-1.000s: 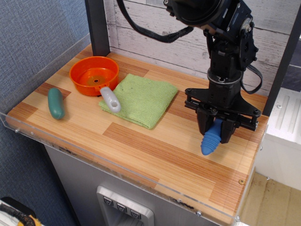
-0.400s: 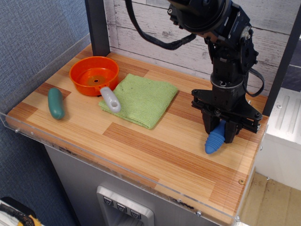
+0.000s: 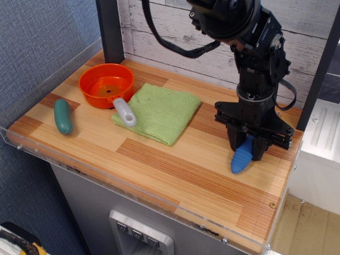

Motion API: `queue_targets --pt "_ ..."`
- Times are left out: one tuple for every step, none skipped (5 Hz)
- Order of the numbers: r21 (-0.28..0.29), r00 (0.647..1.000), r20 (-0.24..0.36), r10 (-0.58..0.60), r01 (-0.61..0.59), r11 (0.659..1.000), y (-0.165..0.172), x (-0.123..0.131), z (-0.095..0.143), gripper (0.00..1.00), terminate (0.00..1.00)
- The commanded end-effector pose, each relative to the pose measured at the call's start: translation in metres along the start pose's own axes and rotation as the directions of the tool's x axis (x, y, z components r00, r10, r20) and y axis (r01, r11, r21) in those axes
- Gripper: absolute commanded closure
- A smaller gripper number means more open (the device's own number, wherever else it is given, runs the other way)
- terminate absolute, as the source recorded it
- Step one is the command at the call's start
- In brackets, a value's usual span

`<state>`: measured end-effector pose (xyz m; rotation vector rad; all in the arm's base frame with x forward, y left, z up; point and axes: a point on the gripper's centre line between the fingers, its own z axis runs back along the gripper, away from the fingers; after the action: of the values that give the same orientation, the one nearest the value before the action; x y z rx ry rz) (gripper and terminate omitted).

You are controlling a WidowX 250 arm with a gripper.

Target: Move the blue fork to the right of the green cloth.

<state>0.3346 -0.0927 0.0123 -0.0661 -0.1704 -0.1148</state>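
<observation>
The blue fork (image 3: 241, 160) is to the right of the green cloth (image 3: 159, 111), near the table's right edge. Only its ribbed blue handle shows, pointing down and forward, with its tip at or just above the wood. The tines are hidden inside the gripper. My gripper (image 3: 247, 147) points straight down over the fork. Its black fingers (image 3: 234, 142) close on either side of the handle's upper end. The cloth lies flat in the middle of the table, well apart from the gripper.
An orange pan (image 3: 105, 84) with a short grey handle (image 3: 124, 112) sits at the back left, its handle lying on the cloth's left corner. A teal pickle-like piece (image 3: 63, 116) lies at the far left. A clear wall (image 3: 133, 183) edges the table's front and left.
The gripper has moved a little to the right and slightly down with the fork in it. Cloth, pan and teal piece have not moved.
</observation>
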Motion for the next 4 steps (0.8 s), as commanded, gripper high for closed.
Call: queue_targets --pt "-0.017 0.999 0.046 0.012 -0.011 1.000 -0.011 -0.002 0.020 0.00 0.00" --pt "-0.012 0.998 0.062 0.018 -0.018 1.000 -0.009 0.002 0.034 0.00 0.00" --pt "-0.003 0.997 0.076 0.025 -0.025 1.000 -0.007 0.007 0.053 0.00 0.00" --pt "0.007 0.999 0.030 -0.025 0.024 1.000 -0.002 0.002 0.070 0.00 0.00"
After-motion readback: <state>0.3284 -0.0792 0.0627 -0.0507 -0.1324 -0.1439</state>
